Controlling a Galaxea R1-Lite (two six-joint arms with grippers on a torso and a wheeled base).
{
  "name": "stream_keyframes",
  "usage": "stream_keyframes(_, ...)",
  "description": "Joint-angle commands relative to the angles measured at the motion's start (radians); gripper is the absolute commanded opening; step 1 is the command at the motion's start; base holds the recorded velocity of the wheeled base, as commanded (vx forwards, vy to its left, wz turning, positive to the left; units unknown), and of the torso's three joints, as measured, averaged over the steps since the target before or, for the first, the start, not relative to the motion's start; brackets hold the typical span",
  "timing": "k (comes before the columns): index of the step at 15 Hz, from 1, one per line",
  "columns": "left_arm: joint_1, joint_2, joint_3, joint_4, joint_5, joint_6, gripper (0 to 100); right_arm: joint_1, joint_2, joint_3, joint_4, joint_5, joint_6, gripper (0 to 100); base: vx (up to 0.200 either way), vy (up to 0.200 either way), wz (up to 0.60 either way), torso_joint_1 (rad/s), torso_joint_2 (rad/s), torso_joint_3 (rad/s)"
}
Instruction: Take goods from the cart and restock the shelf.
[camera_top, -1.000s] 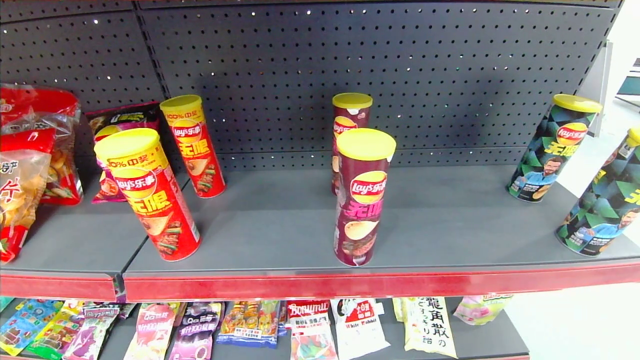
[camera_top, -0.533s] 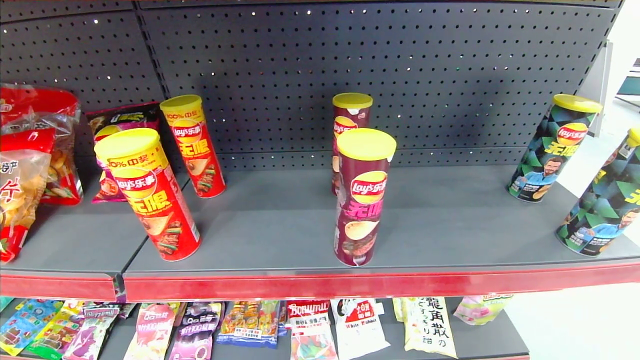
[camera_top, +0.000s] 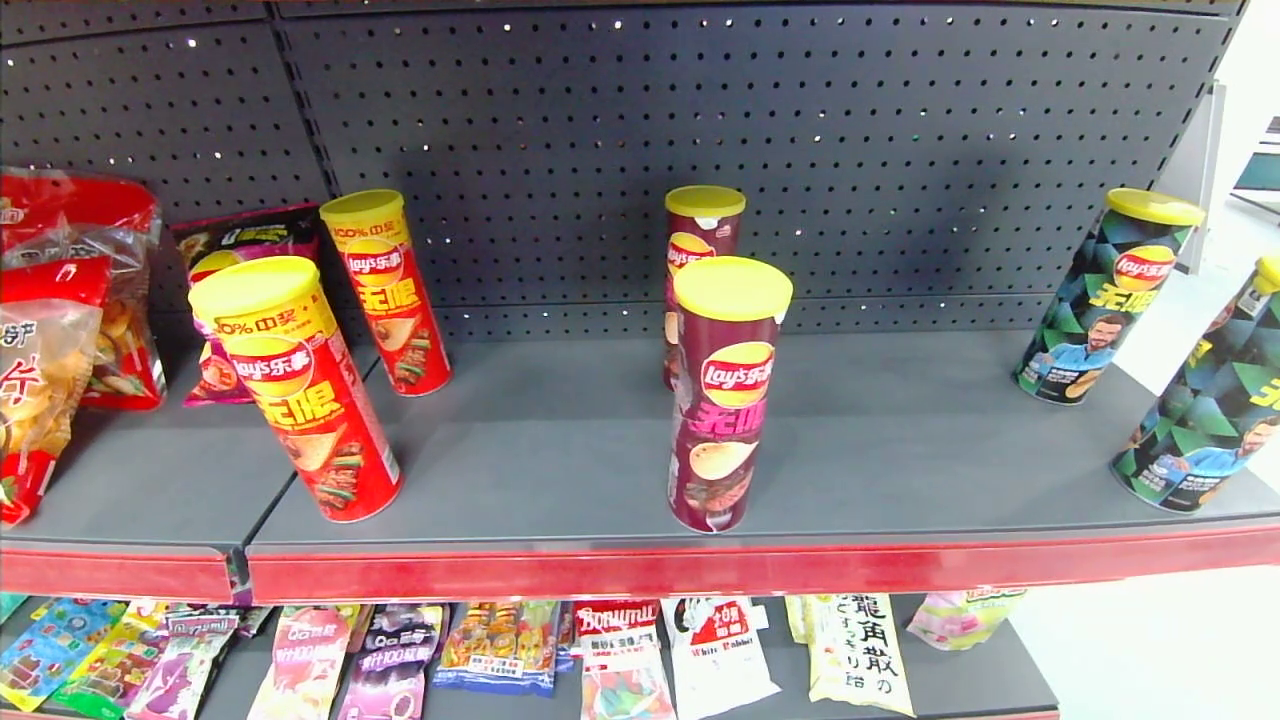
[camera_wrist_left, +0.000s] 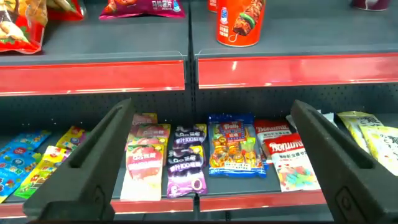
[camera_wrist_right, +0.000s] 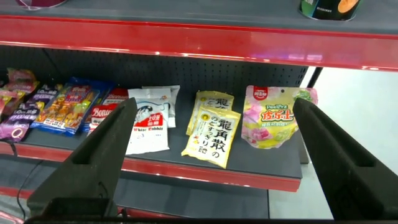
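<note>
On the upper shelf (camera_top: 560, 450), two red chip cans (camera_top: 295, 390) stand near the left edge. Two maroon chip cans (camera_top: 725, 390) stand at mid-shelf, the front one partly covering the rear one, and two green-black chip cans (camera_top: 1110, 295) stand by the right edge; snack bags (camera_top: 60, 300) occupy the adjoining section to the left. The lower shelf (camera_wrist_left: 249, 202) holds a row of flat candy packets (camera_wrist_left: 233, 146). In the wrist views, the left pincer (camera_wrist_left: 211, 106) is released and empty facing that row, and the right pincer (camera_wrist_right: 214, 102), likewise released and empty, faces the row's right end.
</note>
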Motion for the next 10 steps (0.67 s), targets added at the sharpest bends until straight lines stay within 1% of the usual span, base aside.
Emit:
stream_keyframes(1, 0.000, 0.000, 0.000, 0.000, 0.000, 0.000, 100, 0.016, -0.003, -0.006, -0.003, 0.002, 0.001, 100, 0.000, 0.000, 0.00, 0.000, 0.00, 0.000)
stream_keyframes(2, 0.000, 0.000, 0.000, 0.000, 0.000, 0.000, 100, 0.043, 0.187, -0.241, -0.009, 0.022, 0.056, 100, 0.000, 0.000, 0.00, 0.000, 0.00, 0.000)
stream_keyframes(3, 0.000, 0.000, 0.000, 0.000, 0.000, 0.001, 100, 0.054, 0.465, -0.531, -0.002, 0.024, 0.205, 100, 0.000, 0.000, 0.00, 0.000, 0.00, 0.000)
stream_keyframes(4, 0.000, 0.000, 0.000, 0.000, 0.000, 0.001, 100, 0.078, 0.615, -0.699, 0.012, 0.059, 0.225, 100, 0.000, 0.000, 0.00, 0.000, 0.00, 0.000)
stream_keyframes(5, 0.000, 0.000, 0.000, 0.000, 0.000, 0.001, 100, 0.135, 0.709, -0.727, 0.023, 0.110, 0.170, 100, 0.000, 0.000, 0.00, 0.000, 0.00, 0.000)
stream_keyframes(6, 0.000, 0.000, 0.000, 0.000, 0.000, 0.001, 100, 0.192, 0.787, -0.699, 0.032, 0.125, 0.104, 100, 0.000, 0.000, 0.00, 0.000, 0.00, 0.000)
stream_keyframes(7, 0.000, 0.000, 0.000, 0.000, 0.000, 0.000, 100, 0.218, 0.890, -0.686, 0.035, 0.123, 0.076, 100, 0.000, 0.000, 0.00, 0.000, 0.00, 0.000)
stream_keyframes(8, 0.000, 0.000, 0.000, 0.000, 0.000, 0.001, 100, 0.223, 0.973, -0.692, 0.035, 0.123, 0.074, 100, 0.000, 0.000, 0.00, 0.000, 0.00, 0.000)
stream_keyframes(9, 0.000, 0.000, 0.000, 0.000, 0.000, 0.001, 100, 0.253, 1.068, -0.701, 0.024, 0.122, 0.058, 100, 0.000, 0.000, 0.00, 0.000, 0.00, 0.000)
stream_keyframes(10, 0.000, 0.000, 0.000, 0.000, 0.000, 0.001, 100, 0.302, 1.131, -0.728, 0.020, 0.120, 0.056, 100, 0.000, 0.000, 0.00, 0.000, 0.00, 0.000)
